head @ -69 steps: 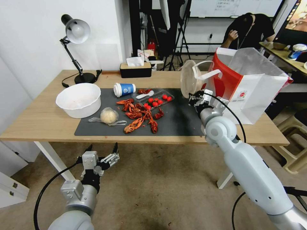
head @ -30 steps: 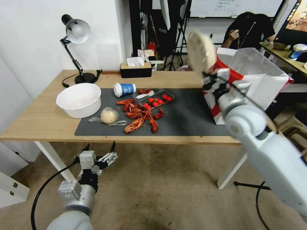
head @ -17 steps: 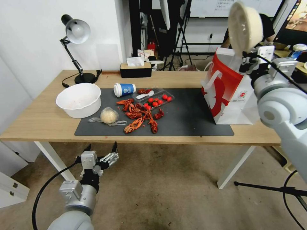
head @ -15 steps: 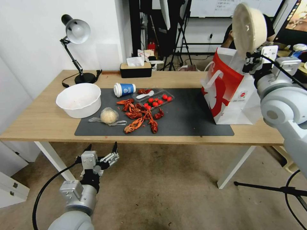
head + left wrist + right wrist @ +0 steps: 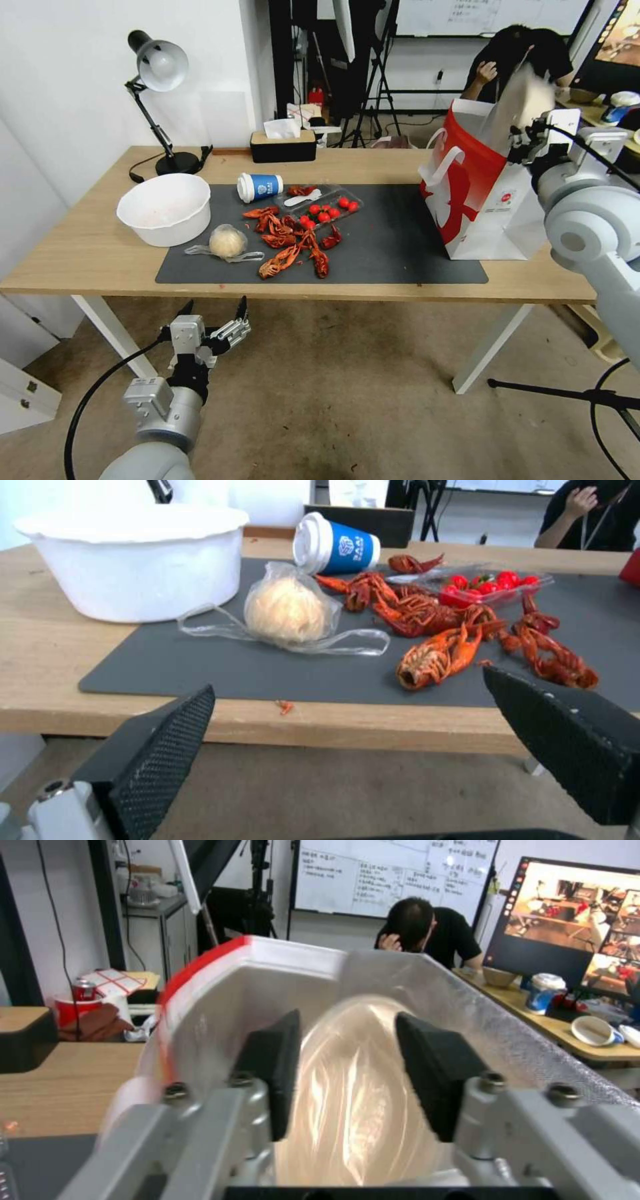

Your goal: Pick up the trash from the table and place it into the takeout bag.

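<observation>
- Right gripper [image 5: 347, 1080] above the mouth of the bag [image 5: 481, 200], so that the round container [image 5: 360, 1090] falls inside.
- Fingers parted a little, pads [image 5: 280, 1070] on both sides of the container; probably just let go, grip not certain.
- Left gripper [image 5: 210, 320] wide open and empty, parked low, far left of the bag.
- Shells [image 5: 290, 243], cup [image 5: 260, 187] and wrapped ball [image 5: 227, 241] on the mat, left of the bag.

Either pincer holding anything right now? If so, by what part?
Nothing held. Left pincer is open and empty below the table edge. Right pincer is open over the takeout bag; the round container shows blurred between its pads, ungripped.
</observation>
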Available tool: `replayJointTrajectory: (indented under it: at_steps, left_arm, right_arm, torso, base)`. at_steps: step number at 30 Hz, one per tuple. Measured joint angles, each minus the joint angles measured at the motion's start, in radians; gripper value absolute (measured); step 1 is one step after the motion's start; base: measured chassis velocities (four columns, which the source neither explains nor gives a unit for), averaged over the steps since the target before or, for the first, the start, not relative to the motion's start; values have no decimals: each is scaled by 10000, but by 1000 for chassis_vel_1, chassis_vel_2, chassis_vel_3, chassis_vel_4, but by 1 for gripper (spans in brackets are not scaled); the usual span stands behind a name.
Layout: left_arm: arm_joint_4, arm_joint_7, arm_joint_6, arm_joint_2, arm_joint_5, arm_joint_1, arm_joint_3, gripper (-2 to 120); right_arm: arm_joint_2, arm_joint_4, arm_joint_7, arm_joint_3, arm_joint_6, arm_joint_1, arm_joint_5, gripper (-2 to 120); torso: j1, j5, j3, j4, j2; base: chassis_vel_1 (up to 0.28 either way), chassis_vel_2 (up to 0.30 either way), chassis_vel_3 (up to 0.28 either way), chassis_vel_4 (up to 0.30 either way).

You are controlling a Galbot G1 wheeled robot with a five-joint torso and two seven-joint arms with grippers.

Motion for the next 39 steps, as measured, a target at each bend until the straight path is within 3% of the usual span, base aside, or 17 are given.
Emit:
replayJointTrajectory:
  at_steps: [2, 9, 13, 16, 28, 39]
  left_arm:
    - [-4, 0, 2, 0, -2, -2, 0, 100]
    - [-44, 10, 4, 2, -3, 13, -10, 100]
    - [-51, 6, 2, -3, -1, 14, -16, 100]
    - [-53, -7, -11, -8, 6, 40, -29, 100]
    - [-129, -16, -71, -43, 56, 88, -34, 100]
    - [-151, 86, -180, -42, 44, 89, -33, 100]
  right_arm:
    - [0, 4, -20, -7, 0, 5, -5, 46]
    - [-7, 5, -249, -77, 121, 50, -152, 76]
    - [-6, 5, -287, -78, 163, 52, -166, 85]
    - [54, 35, -440, -77, 417, 44, -322, 99]
    - [53, 752, -1451, 72, 1882, -633, -877, 100]
    - [388, 1528, -4085, 855, 4688, -3434, -1715, 100]
  torso:
    - [0, -1, 0, 0, 0]
    - [1, -1, 0, 0, 0]
    - [0, -1, 0, 0, 0]
    - [0, 0, 0, 0, 0]
    - [0, -1, 0, 1, 0]
    - [0, 0, -1, -1, 0]
  base:
    - [0, 0, 0, 0]
    - [0, 0, 0, 0]
    - [0, 0, 0, 0]
    - [0, 0, 0, 0]
    - [0, 0, 0, 0]
    - [0, 0, 0, 0]
